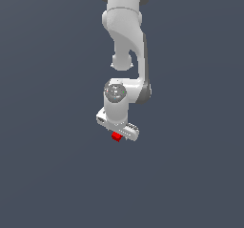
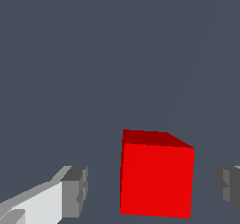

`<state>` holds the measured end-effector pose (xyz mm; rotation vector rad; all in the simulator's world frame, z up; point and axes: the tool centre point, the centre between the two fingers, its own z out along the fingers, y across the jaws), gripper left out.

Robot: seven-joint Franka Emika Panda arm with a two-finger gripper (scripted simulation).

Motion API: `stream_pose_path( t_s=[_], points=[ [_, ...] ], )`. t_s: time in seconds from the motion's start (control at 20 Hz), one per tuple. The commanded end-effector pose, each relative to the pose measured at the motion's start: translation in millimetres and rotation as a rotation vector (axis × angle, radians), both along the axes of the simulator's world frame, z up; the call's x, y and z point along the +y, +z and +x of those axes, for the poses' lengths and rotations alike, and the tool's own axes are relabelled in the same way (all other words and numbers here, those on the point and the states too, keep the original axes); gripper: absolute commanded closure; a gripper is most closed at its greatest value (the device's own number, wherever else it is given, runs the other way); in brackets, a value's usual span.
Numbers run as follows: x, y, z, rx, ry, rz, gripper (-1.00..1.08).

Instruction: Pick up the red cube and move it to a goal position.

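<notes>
The red cube (image 1: 116, 136) is small and bright red and shows just under the white gripper hand in the exterior view. In the wrist view the red cube (image 2: 156, 178) stands between the two grey fingertips. One fingertip (image 2: 75, 192) is on one side and the other (image 2: 228, 188) on the opposite side. A gap shows between each fingertip and the cube, so neither touches it. My gripper (image 1: 118, 133) is open around the cube, also in the wrist view (image 2: 152, 190). The fingers themselves are hidden under the hand in the exterior view.
The white arm (image 1: 125, 26) comes down from the top of the exterior view, with its wrist (image 1: 116, 93) straight above the gripper. All around is a plain dark grey-blue surface (image 1: 47, 174). No goal marker shows.
</notes>
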<state>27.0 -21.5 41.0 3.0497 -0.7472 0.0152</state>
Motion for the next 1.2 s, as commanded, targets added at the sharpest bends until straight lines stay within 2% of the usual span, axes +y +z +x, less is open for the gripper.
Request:
stream_pose_path(
  t_s=[0.0,0.4,0.45,1.15],
  points=[
    [-1.4,-10.9,0.9,0.004,-0.035,0.001,-0.92],
    [-2.4,-21.0,1.8,0.009,-0.066,0.004,-0.92],
    [-2.4,-21.0,1.8,0.009,-0.066,0.004,1.08],
    [4.7,-19.1,3.5,0.009,-0.066,0.004,1.08]
  ],
)
